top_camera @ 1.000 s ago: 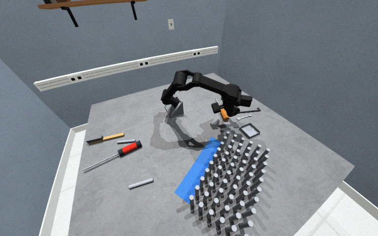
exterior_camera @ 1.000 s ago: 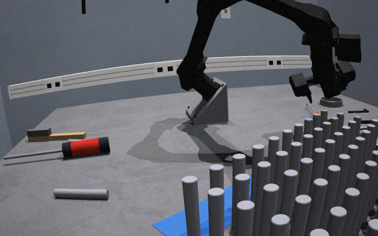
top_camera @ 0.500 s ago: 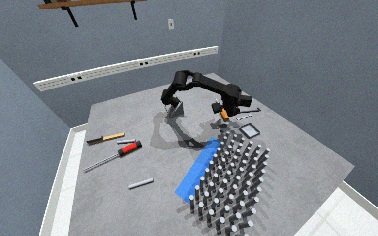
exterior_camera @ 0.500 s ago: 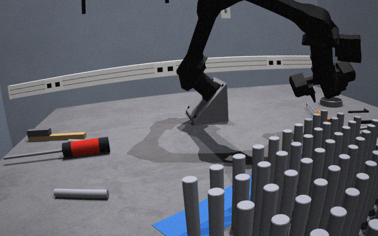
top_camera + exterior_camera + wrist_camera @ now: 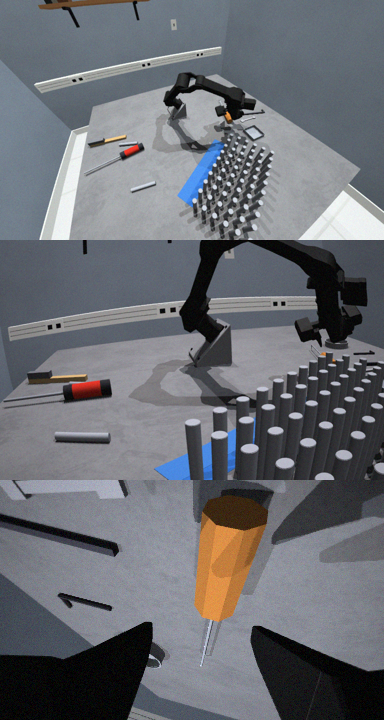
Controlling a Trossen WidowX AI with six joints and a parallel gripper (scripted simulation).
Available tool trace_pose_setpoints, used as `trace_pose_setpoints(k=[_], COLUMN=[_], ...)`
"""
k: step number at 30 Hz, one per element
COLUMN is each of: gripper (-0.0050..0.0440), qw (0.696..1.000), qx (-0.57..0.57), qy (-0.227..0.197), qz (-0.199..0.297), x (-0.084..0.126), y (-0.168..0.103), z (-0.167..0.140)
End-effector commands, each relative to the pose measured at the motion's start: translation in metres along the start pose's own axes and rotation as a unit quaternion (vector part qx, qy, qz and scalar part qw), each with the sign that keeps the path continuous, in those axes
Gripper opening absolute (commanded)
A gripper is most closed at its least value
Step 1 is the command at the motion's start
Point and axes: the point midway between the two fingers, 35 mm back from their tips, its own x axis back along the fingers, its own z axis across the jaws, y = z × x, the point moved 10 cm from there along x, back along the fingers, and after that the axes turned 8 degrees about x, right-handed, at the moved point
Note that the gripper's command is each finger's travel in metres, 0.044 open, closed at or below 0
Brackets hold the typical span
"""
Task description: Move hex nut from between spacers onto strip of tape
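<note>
The hook pick (image 5: 227, 116) lies on the table just behind the block of standing grey spacers (image 5: 235, 181). Its orange-brown handle (image 5: 230, 560) and thin metal shaft show in the middle of the wrist view. In the exterior view the pick (image 5: 322, 353) is mostly hidden behind the spacers (image 5: 311, 421). My gripper (image 5: 227, 112) hangs low over the pick, pointing down. Its fingers are open and stand either side of the shaft without touching it. The blue tape strip (image 5: 202, 172) lies along the left side of the spacers. The hex nut is hidden among the spacers.
A small tray (image 5: 253, 132), a flat wrench (image 5: 247, 119), a black hex key (image 5: 254, 113) and a ring (image 5: 336, 343) lie near the pick. A red-handled screwdriver (image 5: 131, 150), a brush (image 5: 106, 140) and a grey rod (image 5: 143, 186) lie at the left. The arm's base (image 5: 178, 110) stands behind.
</note>
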Motion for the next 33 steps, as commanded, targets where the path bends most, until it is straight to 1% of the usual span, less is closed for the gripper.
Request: trace_pose_setpoints(k=[1,33], gripper=[0.028,0.028], qw=[1.0,1.0], qx=[0.006,0.005], qy=[0.005,0.003], qz=[-0.005,-0.004], x=[-0.001,-0.039], y=[0.002,0.025], z=[0.0,-0.017])
